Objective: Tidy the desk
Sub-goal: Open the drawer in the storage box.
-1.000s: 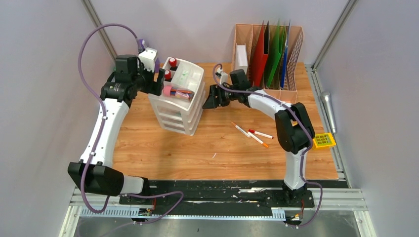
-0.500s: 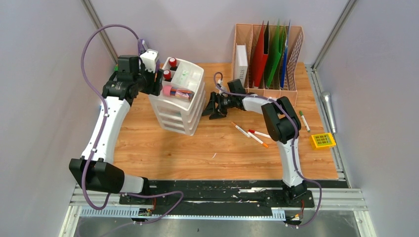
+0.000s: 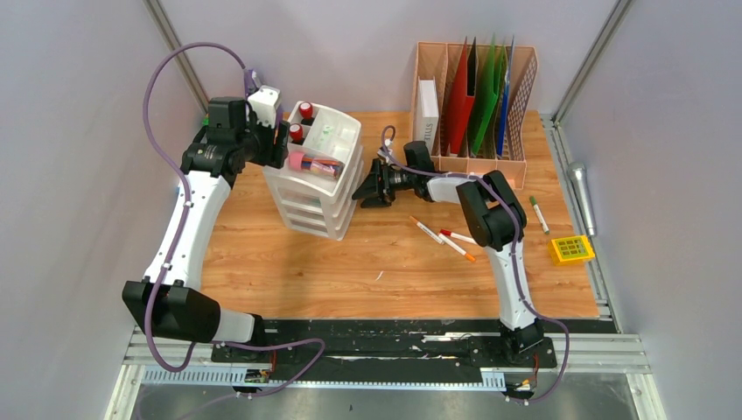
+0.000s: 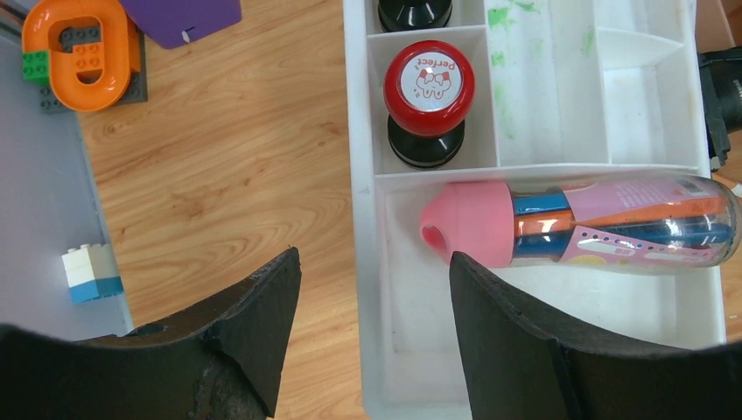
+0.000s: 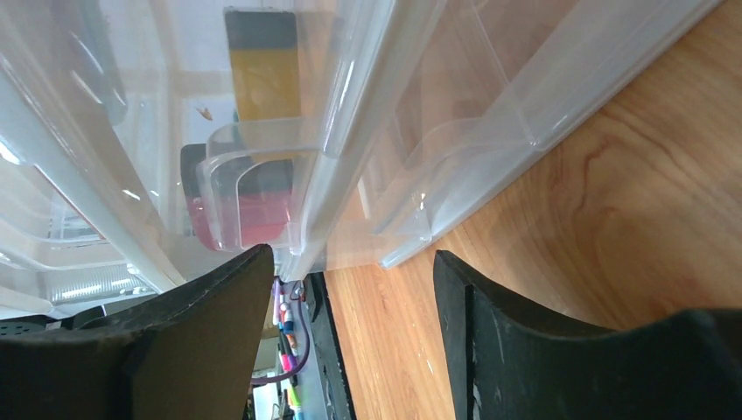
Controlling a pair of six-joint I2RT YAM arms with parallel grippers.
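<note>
The desk (image 3: 289, 271) is light-brown wood planks. A white drawer unit (image 3: 317, 188) stands at its back left. Its top tray (image 4: 595, 105) holds a pink-capped tube of pens (image 4: 577, 223) and a red-topped stamp (image 4: 429, 83). My left gripper (image 3: 280, 144) is open; in the left wrist view (image 4: 372, 289) its jaws straddle the tray's left wall. My right gripper (image 3: 363, 188) is open and empty, low beside the unit's right side. In the right wrist view (image 5: 354, 297) it faces the clear drawer fronts, close to a drawer handle (image 5: 254, 175).
A wooden file holder (image 3: 472, 96) with folders stands at the back right. Three pens (image 3: 444, 236), a green marker (image 3: 538, 213) and a yellow block (image 3: 571, 249) lie on the right. An orange toy (image 4: 79, 44), a purple sheet (image 4: 184, 17) and a white-blue brick (image 4: 92, 271) sit left of the unit.
My right arm has folded down and its gripper has moved left, up close to the drawer unit. The green marker has come into view. The left arm has barely moved.
</note>
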